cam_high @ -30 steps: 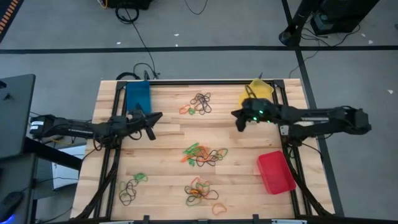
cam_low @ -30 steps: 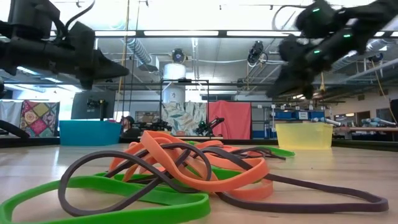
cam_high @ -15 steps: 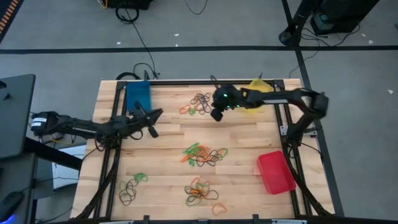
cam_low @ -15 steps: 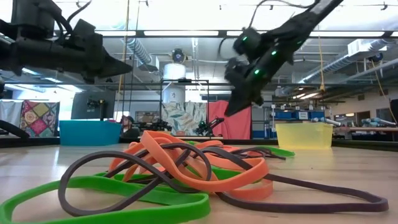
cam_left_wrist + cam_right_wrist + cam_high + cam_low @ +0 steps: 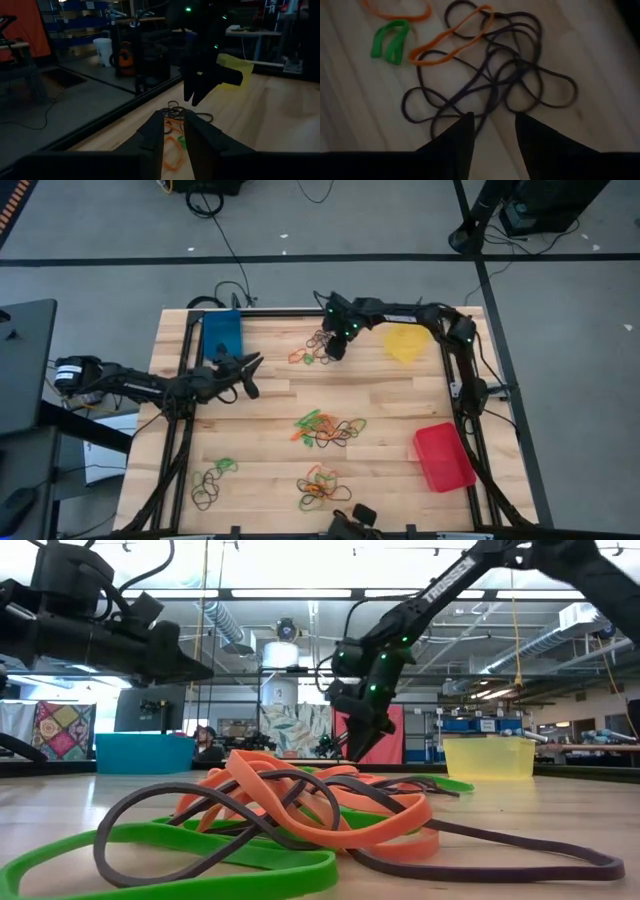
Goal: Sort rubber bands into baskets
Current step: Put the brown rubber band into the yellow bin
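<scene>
I see the right end effector (image 5: pixel 334 350) hanging with its fingers apart and empty just above a tangle of dark rubber bands (image 5: pixel 490 80) near the table's (image 5: pixel 400 500) far edge, between the blue basket (image 5: pixel 221 333) and yellow basket (image 5: pixel 411 345). The left end effector (image 5: pixel 247 375) hovers beside the blue basket, fingers slightly apart, holding nothing. More band piles (image 5: pixel 328 430) lie mid-table, and the red basket (image 5: pixel 443 457) sits at the right edge.

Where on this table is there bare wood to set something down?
Bare wood lies between the yellow basket and the red basket, and left of the centre pile, below the left gripper. It is crowded at the far pile under the right gripper, and along the near edge at two more clusters.
</scene>
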`<state>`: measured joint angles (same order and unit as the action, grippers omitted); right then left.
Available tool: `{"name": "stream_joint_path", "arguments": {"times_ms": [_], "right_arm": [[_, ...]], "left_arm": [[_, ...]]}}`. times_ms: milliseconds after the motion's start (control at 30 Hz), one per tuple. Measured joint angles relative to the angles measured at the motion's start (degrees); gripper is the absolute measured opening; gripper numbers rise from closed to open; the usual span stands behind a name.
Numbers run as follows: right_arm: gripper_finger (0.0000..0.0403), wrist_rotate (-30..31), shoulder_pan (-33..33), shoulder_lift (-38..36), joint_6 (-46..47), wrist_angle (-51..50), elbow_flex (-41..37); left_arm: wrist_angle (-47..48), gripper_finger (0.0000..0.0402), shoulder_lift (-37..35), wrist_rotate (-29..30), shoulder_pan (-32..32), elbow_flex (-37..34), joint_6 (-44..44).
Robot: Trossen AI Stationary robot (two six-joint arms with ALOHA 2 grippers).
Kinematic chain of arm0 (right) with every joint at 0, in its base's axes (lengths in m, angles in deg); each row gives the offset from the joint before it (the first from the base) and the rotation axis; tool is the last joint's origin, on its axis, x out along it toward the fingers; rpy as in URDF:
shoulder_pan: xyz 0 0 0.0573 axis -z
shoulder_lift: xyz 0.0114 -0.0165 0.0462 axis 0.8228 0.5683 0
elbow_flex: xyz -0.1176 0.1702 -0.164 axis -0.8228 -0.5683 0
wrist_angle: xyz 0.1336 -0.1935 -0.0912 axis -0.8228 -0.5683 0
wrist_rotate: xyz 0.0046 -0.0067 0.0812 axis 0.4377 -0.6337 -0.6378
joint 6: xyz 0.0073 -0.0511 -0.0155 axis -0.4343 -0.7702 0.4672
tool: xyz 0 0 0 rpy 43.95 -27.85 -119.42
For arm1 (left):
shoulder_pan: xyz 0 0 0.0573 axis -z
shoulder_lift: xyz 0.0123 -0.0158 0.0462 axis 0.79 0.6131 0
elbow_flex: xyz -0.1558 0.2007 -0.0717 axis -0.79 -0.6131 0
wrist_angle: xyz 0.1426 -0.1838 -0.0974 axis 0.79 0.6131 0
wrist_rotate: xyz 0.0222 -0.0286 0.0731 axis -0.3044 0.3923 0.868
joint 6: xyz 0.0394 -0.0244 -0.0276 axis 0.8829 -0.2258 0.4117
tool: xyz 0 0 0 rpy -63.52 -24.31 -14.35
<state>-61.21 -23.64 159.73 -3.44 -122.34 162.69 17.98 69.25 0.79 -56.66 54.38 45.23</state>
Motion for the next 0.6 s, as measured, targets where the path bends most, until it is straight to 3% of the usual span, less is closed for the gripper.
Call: {"name": "stream_joint_path", "arguments": {"times_ms": [400, 600], "right_arm": [[0.0127, -1.34, 0.32, 7.86, -4.38, -6.98, 8.90], [0.0073, -0.50, 0.44, 8.95, -5.92, -7.94, 9.55]], "left_arm": [[0.00, 0.0079, 0.89, -0.07, 0.00, 0.00, -0.07], [-0.02, 0.0078, 0.89, -0.10, 0.00, 0.02, -0.09]]}}
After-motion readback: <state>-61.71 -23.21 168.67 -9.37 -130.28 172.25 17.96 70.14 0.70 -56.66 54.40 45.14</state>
